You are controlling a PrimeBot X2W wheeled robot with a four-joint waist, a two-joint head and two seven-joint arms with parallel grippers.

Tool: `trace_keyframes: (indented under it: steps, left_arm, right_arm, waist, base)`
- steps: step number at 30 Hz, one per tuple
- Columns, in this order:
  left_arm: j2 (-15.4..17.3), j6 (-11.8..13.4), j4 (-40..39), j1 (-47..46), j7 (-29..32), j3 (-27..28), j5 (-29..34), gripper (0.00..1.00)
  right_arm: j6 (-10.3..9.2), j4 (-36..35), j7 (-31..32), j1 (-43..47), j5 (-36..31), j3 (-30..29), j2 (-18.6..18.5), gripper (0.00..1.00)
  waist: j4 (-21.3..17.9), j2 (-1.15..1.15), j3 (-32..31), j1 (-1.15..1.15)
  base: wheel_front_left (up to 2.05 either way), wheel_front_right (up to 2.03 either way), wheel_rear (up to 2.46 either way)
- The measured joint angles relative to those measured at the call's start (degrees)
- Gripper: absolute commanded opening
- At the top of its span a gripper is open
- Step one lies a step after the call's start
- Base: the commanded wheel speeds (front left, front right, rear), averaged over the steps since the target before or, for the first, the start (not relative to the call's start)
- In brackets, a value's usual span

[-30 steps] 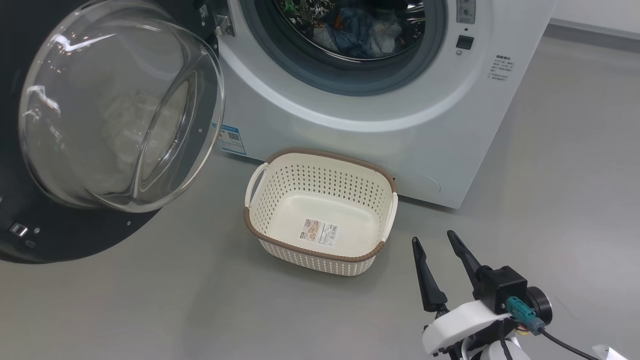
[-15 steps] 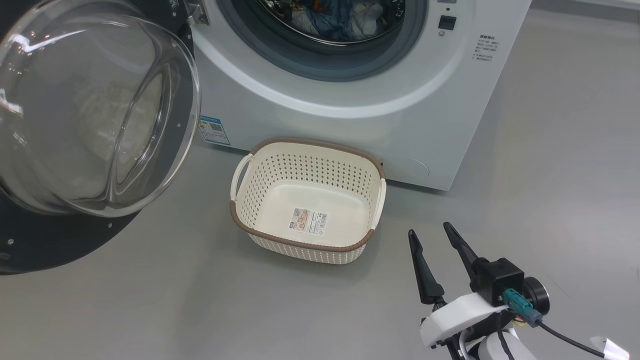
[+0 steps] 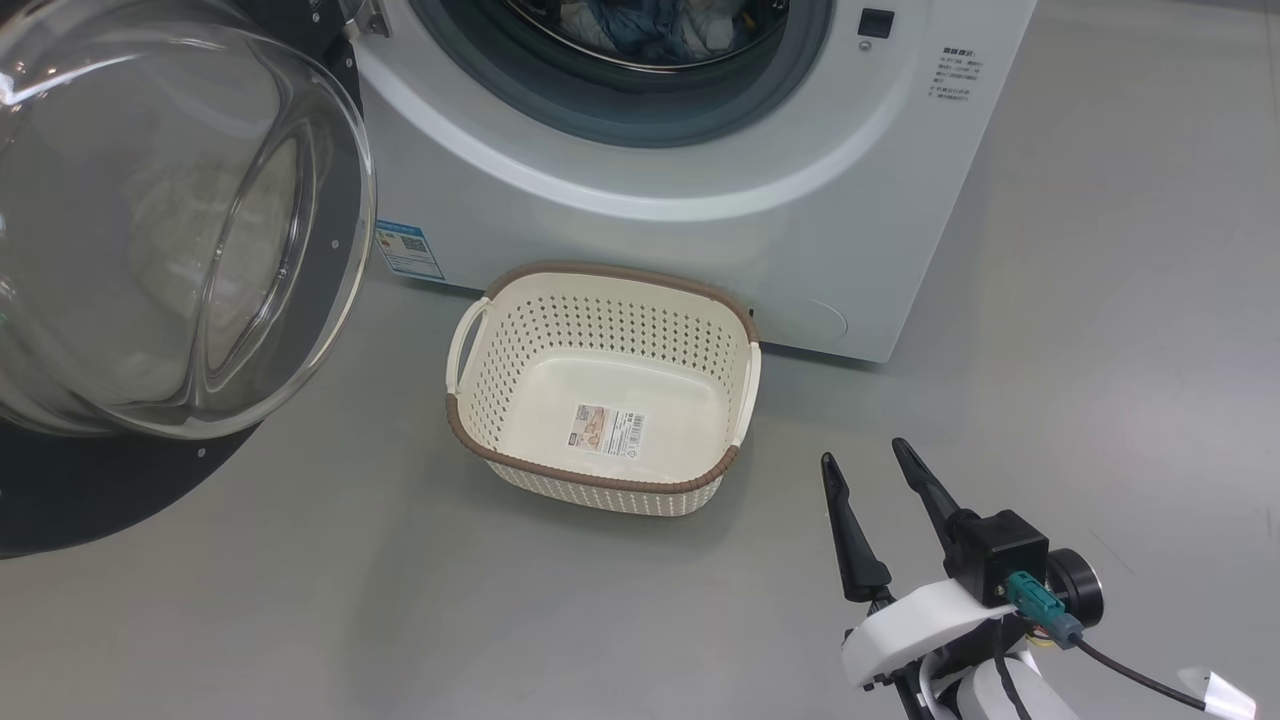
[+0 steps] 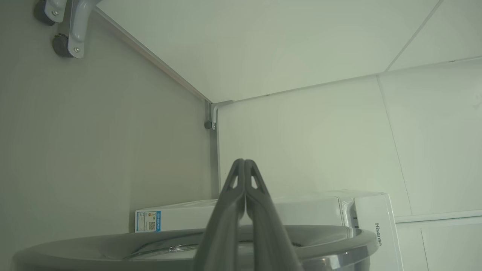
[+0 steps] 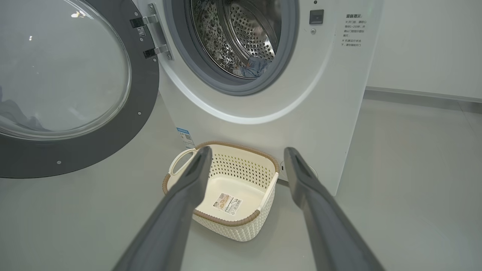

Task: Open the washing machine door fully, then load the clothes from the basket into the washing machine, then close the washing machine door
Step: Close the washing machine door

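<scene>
Right gripper [image 3: 862,451] spread wide, empty, near basket [image 3: 600,345] on floor [image 3: 300,600]; left gripper [image 4: 244,162] pressed shut. Clothes [image 3: 655,25] inside washing machine [image 3: 690,240], door [image 3: 90,500] wide open.

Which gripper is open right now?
The right gripper, jaws spread wide near the basket; the left gripper has its jaws pressed shut.

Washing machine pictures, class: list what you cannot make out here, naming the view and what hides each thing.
- Clothes, head view: the top edge cuts most of them away, so their number cannot be told.
- Door, head view: the left edge cuts off its far side.
- Basket label, head view: print too small to read.
- Washing machine front text, head view: too small to read.
</scene>
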Motion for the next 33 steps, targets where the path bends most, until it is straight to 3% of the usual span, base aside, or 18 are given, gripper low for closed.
trace_keyframes:
  steps: [26, 33]
  left_arm:
    - [-0.6, -3.8, 3.3, -0.5, 23.4, -4.6, -7.2, 0.0]
    - [-5.0, -4.6, 2.9, 0.1, 31.8, -7.7, -9.5, 0.0]
  right_arm:
    - [-0.03, 1.9, 0.0, -0.6, 0.5, 1.0, 0.0, 1.0]
    - [-0.03, 2.3, 0.0, -0.5, 1.0, 0.5, -0.1, 1.0]
  waist:
    - [0.0, 0.0, -0.4, 0.0]
    - [0.7, 0.0, -1.1, 0.0]
  base:
    - [0.0, 0.0, 0.0]
    - [0.0, 0.0, 0.0]
